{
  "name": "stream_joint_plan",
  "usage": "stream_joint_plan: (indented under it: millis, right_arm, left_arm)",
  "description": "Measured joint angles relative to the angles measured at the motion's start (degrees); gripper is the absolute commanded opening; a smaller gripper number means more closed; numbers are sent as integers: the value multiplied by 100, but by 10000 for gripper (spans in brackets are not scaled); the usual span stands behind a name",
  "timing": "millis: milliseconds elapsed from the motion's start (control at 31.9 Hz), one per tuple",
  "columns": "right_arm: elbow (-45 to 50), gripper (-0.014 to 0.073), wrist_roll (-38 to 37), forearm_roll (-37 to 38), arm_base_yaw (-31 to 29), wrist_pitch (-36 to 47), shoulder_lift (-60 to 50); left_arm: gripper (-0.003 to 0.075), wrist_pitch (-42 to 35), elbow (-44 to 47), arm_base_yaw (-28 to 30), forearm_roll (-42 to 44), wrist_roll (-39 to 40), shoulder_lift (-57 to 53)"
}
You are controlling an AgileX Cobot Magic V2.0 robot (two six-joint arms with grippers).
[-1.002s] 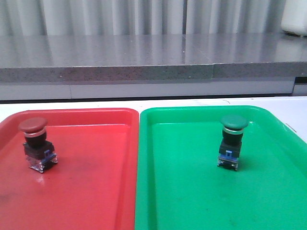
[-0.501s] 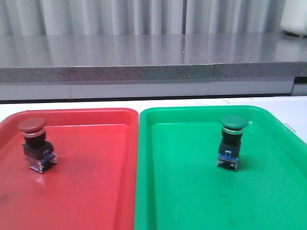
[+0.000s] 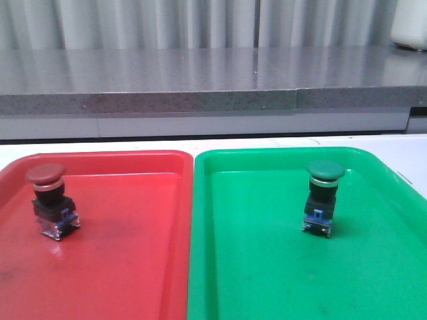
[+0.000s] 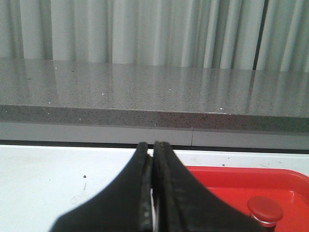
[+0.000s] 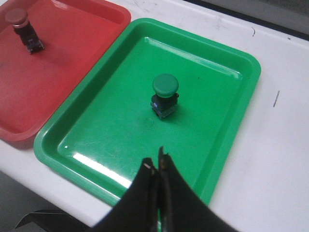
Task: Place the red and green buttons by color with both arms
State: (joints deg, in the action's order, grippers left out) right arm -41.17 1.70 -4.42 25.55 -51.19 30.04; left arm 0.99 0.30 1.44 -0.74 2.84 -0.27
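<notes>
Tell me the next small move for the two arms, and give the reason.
Probably none beyond keeping both arms clear. The red button stands upright in the red tray and the green button stands upright in the green tray, so the sorting looks done. The left gripper and the right gripper are both shut and hold nothing.

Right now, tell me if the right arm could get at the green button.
Probably yes. The right gripper, shut and empty, hangs above the green tray, and the green button stands upright with bare tray floor all round it. It would have to open first.
</notes>
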Motion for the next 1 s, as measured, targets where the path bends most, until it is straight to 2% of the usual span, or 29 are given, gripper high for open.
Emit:
stream_joint_plan:
  millis: [250, 344, 438, 720, 845, 1002]
  right_arm:
    - [0, -108, 0, 0, 0, 0, 0]
    - [110, -106, 16, 228, -17, 179, -170]
    - [687, -106, 50, 387, -426, 922, -660]
    - [3363, -106, 73, 496, -1941, 3503, -2700]
    - [4180, -106, 73, 496, -2275, 4374, -3040]
    - [4272, -106, 83, 496, -2311, 4631, -3064]
  left_arm:
    - [-20, 0, 0, 0, 0, 0, 0]
    - [-20, 0, 0, 0, 0, 0, 0]
    - [-20, 0, 0, 0, 0, 0, 0]
    - [-20, -4, 0, 0, 0, 0, 0]
    - [-20, -4, 0, 0, 0, 0, 0]
    - [-20, -4, 0, 0, 0, 0, 0]
